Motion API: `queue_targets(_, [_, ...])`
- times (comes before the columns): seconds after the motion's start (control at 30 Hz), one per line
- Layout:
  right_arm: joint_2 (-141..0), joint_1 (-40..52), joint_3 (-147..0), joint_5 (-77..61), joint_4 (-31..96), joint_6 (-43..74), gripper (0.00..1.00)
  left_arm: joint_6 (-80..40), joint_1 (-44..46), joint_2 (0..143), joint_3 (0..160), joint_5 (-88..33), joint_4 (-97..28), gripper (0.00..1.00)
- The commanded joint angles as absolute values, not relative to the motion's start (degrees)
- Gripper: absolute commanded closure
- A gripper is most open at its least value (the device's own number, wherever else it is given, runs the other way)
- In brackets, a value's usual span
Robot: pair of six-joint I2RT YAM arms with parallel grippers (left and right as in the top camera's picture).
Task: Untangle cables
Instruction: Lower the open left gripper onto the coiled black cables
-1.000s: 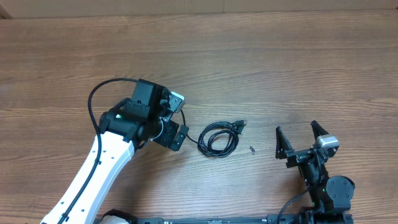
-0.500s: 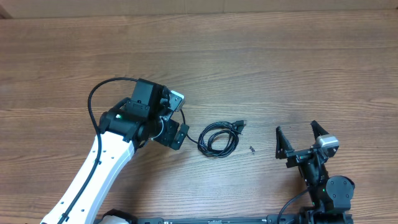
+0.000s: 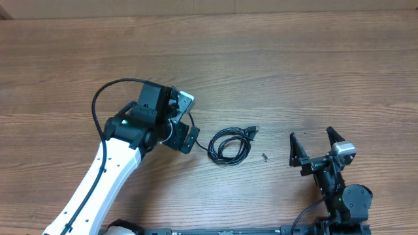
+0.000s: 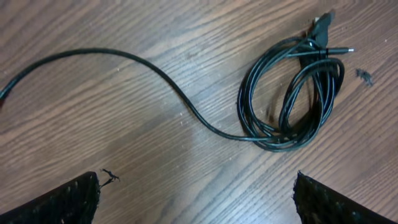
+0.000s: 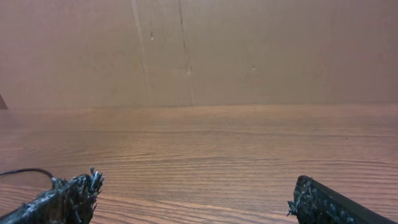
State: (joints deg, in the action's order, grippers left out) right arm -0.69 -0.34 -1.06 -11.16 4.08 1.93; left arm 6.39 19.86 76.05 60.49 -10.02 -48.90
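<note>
A thin black cable (image 3: 228, 145) lies coiled on the wooden table, its plugs at the coil's upper right. In the left wrist view the coil (image 4: 292, 93) sits at upper right, and one loose tail (image 4: 124, 59) runs left from it across the wood. My left gripper (image 3: 194, 124) is open and empty, just left of the coil; its fingertips (image 4: 196, 193) frame bare wood. My right gripper (image 3: 311, 134) is open and empty, to the right of the coil. In the right wrist view the fingers (image 5: 198, 186) hold nothing, and a bit of cable (image 5: 25, 171) shows at far left.
A small dark speck (image 3: 264, 157) lies on the table between the coil and the right gripper; it also shows in the left wrist view (image 4: 364, 76). A brown cardboard wall (image 5: 199, 50) stands behind the table.
My left gripper has shifted slightly up and to the right, toward the coil. The coil and the right arm have not moved.
</note>
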Motion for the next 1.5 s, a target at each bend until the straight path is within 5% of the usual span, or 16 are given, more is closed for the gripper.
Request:
queue_targets(0.0, [-0.2,-0.5,-0.4,-11.0,3.7,2.4,0.0,6.0,20.1,76.5,62.0,-10.1,-47.8,0.01])
queue_targets(1.47, [-0.2,-0.5,-0.4,-11.0,3.8,2.4,0.0,12.3,24.4,86.5,62.0,-13.4,-43.3,0.0])
